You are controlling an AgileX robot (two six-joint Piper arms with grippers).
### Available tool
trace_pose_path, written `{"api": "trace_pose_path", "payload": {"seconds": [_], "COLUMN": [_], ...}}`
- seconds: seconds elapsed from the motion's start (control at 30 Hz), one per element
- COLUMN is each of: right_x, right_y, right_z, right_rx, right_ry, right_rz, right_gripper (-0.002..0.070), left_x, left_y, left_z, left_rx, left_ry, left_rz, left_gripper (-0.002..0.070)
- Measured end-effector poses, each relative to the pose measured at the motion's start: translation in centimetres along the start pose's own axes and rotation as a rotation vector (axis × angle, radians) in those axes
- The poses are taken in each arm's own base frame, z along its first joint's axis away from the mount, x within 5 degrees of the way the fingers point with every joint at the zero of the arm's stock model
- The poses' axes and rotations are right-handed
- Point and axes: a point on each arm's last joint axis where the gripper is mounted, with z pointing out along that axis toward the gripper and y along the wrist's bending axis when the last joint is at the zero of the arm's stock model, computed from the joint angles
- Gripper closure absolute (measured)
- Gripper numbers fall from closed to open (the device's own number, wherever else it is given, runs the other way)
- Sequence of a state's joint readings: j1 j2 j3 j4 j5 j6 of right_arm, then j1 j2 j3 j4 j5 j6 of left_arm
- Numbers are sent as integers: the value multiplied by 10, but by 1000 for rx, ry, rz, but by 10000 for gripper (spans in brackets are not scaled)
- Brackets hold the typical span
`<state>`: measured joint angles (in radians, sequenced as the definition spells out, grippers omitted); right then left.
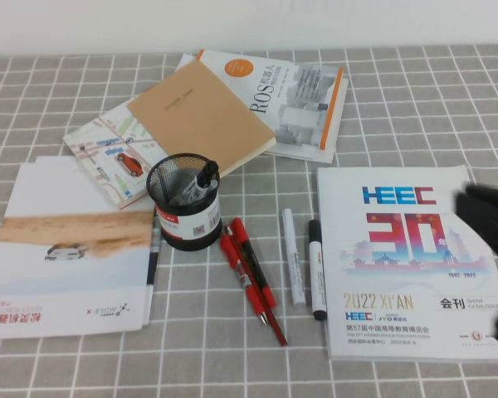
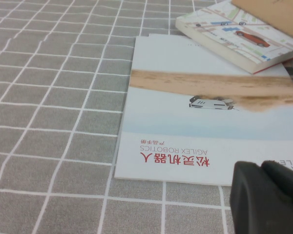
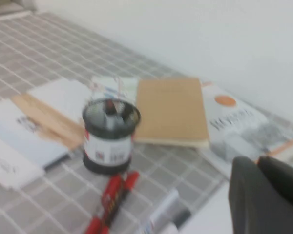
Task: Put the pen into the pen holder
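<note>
Pen (image 1: 202, 183) stands tilted inside pen holder (image 1: 185, 204), black cap up above rim. Holder sits mid-table, just left of red pens (image 1: 251, 277).

Right gripper (image 1: 488, 217) at right edge over HEEC catalogue (image 1: 398, 274), well apart from holder, clenched, nothing held.

Left gripper (image 2: 266, 200) near AgileX brochure (image 2: 195, 122), far left; closed.

"HEEC 30", "2022 XI'AN" – white catalogue (image 1: 407, 257), "ROS" – orange-edged book (image 1: 295, 99), "AGILEX ROBOTICS" – brochure (image 2: 195, 122)
</note>
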<state>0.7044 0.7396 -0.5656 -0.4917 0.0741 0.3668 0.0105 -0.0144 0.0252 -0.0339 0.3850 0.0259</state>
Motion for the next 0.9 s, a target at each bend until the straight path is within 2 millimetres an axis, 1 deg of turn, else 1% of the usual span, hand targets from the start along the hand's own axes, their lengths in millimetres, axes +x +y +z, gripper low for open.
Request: {"api": "trace_pose_path", "payload": {"seconds": [0.23, 0.37, 0.47, 0.57, 0.67, 0.8, 0.9], "right_x": [27, 47, 66, 87, 102, 119, 128], "right_y": [-9, -18, -24, -28, -29, -29, -26], "right_z": [-33, -53, -62, -67, -68, -67, -70], "right_rx": [97, 221, 329, 424, 479, 512, 513], "right_ry": [77, 46, 19, -10, -41, -42, -50], "right_rz": [20, 43, 61, 95, 111, 145, 156], "right_gripper": [689, 689, 689, 689, 689, 689, 689], "left_x": [0, 0, 0, 0, 0, 0, 0], "left_y": [0, 0, 0, 0, 0, 0, 0], "left_z": [0, 0, 0, 0, 0, 0, 0], "left_rx": [0, 0, 0, 0, 0, 0, 0], "left_ry": [0, 0, 0, 0, 0, 0, 0], "left_rz": [0, 0, 0, 0, 0, 0, 0], "left_gripper": [678, 678, 678, 678, 678, 678, 678]}}
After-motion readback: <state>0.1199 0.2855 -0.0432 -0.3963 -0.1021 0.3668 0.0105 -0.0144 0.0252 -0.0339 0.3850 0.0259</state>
